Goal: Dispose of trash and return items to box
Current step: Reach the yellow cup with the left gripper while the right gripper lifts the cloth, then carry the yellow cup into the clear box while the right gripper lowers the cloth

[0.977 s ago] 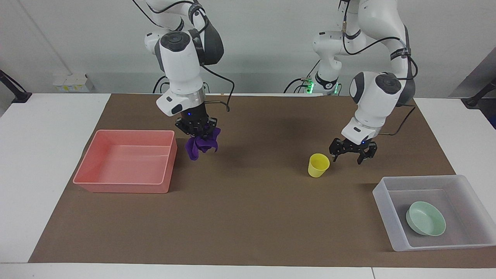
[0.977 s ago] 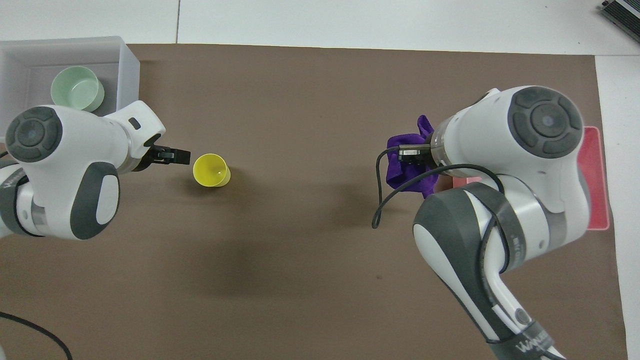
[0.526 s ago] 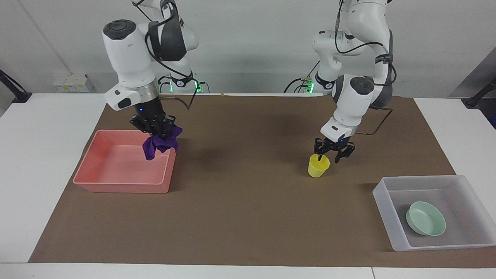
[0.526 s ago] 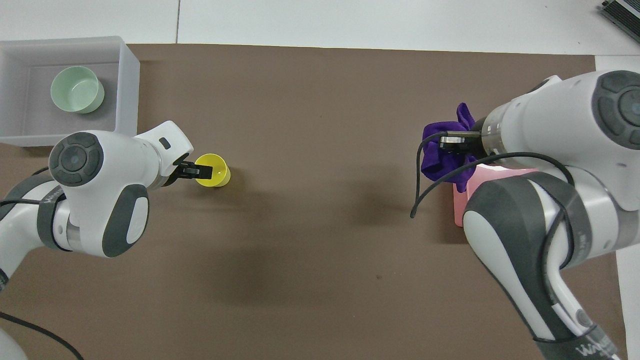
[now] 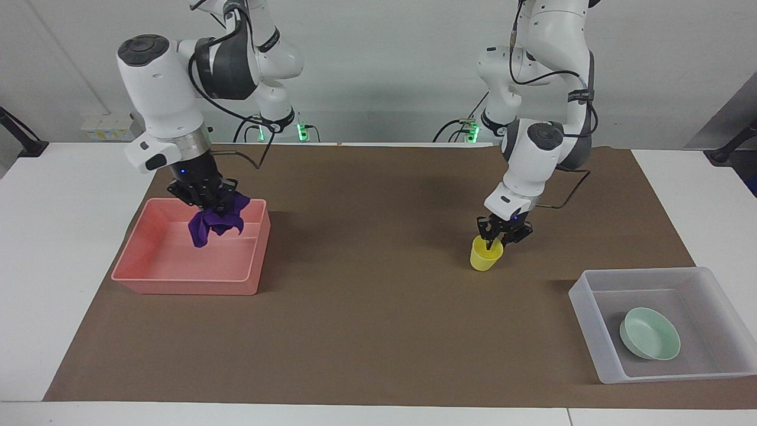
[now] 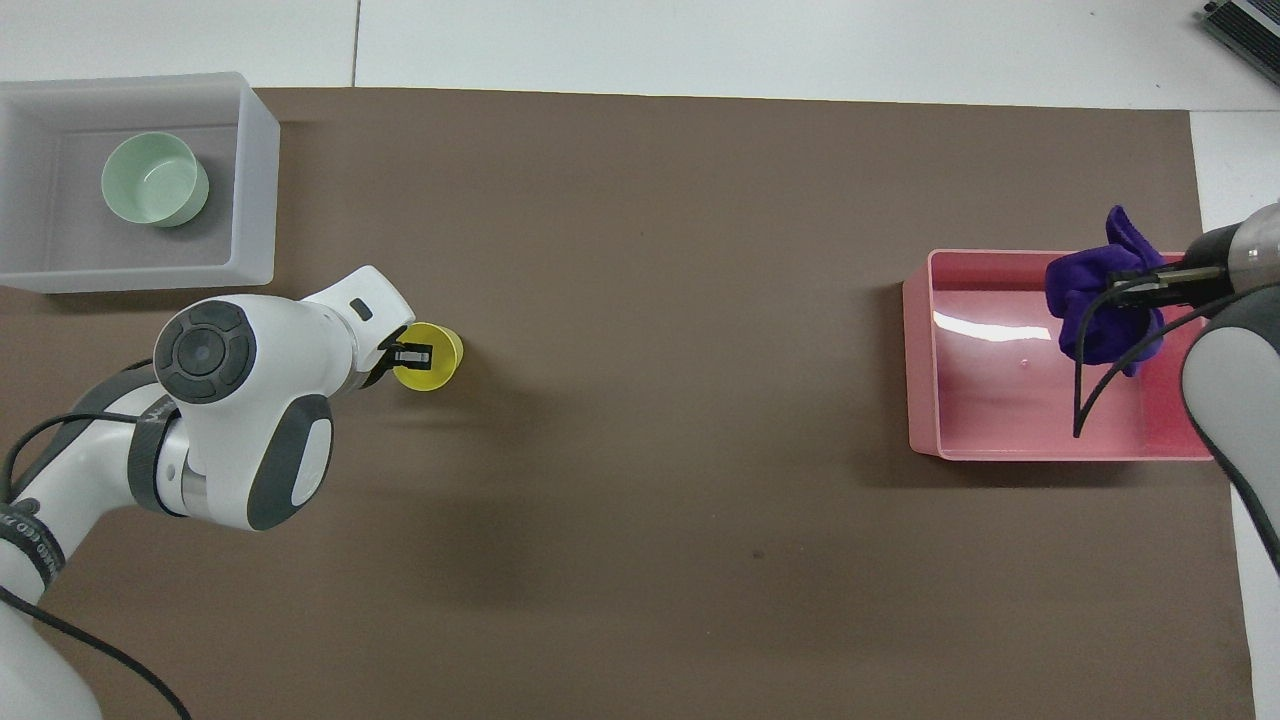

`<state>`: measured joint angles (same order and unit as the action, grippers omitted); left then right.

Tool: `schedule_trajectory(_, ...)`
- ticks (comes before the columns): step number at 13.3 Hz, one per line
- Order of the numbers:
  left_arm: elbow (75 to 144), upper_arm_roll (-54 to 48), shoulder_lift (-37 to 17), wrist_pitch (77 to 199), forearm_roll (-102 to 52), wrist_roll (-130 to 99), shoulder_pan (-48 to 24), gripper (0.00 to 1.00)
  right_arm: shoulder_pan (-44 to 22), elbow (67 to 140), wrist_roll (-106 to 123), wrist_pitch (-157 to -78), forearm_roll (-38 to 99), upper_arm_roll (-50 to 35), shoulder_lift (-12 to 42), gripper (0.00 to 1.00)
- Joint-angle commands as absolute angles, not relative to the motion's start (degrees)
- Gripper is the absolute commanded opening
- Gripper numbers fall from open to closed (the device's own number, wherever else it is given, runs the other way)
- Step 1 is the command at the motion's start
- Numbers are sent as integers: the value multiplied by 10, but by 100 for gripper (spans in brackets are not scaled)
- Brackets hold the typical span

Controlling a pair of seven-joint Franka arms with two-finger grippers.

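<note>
The yellow cup (image 5: pixel 486 255) (image 6: pixel 446 352) stands upright on the brown mat, nearer to the robots than the box. My left gripper (image 5: pixel 495 238) (image 6: pixel 412 355) is shut on the cup's rim, one finger inside it. The purple rag (image 5: pixel 216 221) (image 6: pixel 1098 308) hangs from my right gripper (image 5: pixel 204 199) (image 6: pixel 1150 285), which is shut on it over the pink bin (image 5: pixel 183 285) (image 6: pixel 921 370). The translucent box (image 5: pixel 591 279) (image 6: pixel 256 180) sits at the left arm's end of the table, with the mint-green bowl (image 5: pixel 650 333) (image 6: pixel 153 180) inside it.
The pink bin sits at the right arm's end of the table and holds nothing on its floor. A brown mat (image 5: pixel 378 319) covers most of the white table between the two bins.
My right arm carried the rag toward its end of the table until it hung over the pink bin. My left gripper moved onto the yellow cup and shut on its rim.
</note>
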<state>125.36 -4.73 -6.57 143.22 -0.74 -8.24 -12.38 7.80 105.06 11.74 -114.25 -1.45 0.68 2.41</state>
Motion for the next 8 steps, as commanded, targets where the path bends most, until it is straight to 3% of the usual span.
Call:
schedule_trajectory(1, 1225, -42, -54, 1401, -1, -90, -108, 0, 97, 1096, 160, -1172, -18, -1, 13, 0)
schedule_trajectory(5, 1146, -43, -67, 1334, 11, -46, -53, 0, 98, 1140, 181, -1218, -18, -1, 24, 0)
schedule_trajectory(8, 1043, -43, -104, 1259, 18, 8, -4, 0, 96, 1189, 179, -1282, -18, -1, 36, 0)
